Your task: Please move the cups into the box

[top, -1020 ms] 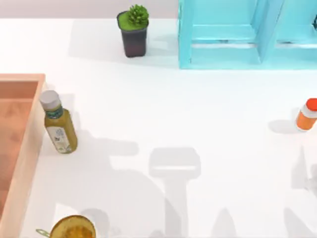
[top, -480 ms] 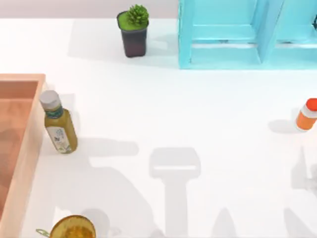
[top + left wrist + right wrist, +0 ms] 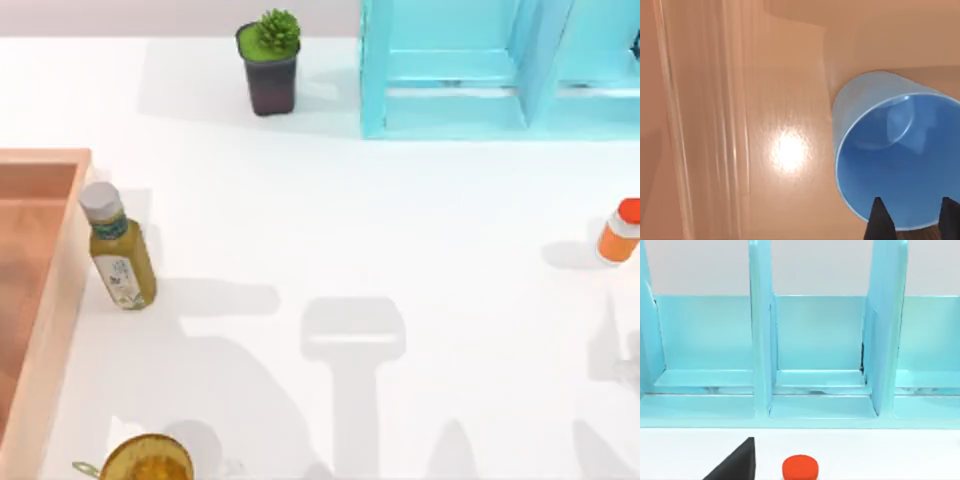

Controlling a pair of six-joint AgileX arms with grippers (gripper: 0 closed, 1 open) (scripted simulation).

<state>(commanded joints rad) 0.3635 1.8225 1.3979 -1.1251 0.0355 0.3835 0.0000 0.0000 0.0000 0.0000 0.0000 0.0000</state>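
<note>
The left tool [image 3: 912, 220] hangs over the inside of the box [image 3: 740, 125], pointing down at its glossy orange-tan floor; its two dark fingertips [image 3: 881, 220] stand apart at the near rim of the blue cup [image 3: 895, 160], both showing over the cup's mouth, so the tool appears to be open and not grasping the blue cup. The cup's mouth faces the wrist camera, and it is close to one of the box's raised walls, though whether its base touches the floor cannot be told. In the top view the box [image 3: 45, 300] runs along the left edge of the worktop [image 3: 400, 250], with the yellow-green bottle [image 3: 118, 250] standing just outside its right wall. The right wrist view looks at the light-blue shelf frame [image 3: 800, 355] across the worktop, with one dark finger [image 3: 737, 462] of the right tool at the picture's lower edge and the red cap of the small orange bottle [image 3: 800, 467] beside it; whether the right tool is released or clenched cannot be told. Compared with the earlier top views, nothing on the worktop has shifted: the potted plant [image 3: 270, 65], both bottles, the shelf and the round yellow object [image 3: 147, 460] at the near edge lie as before, and only the shading on the box floor has changed slightly.
</note>
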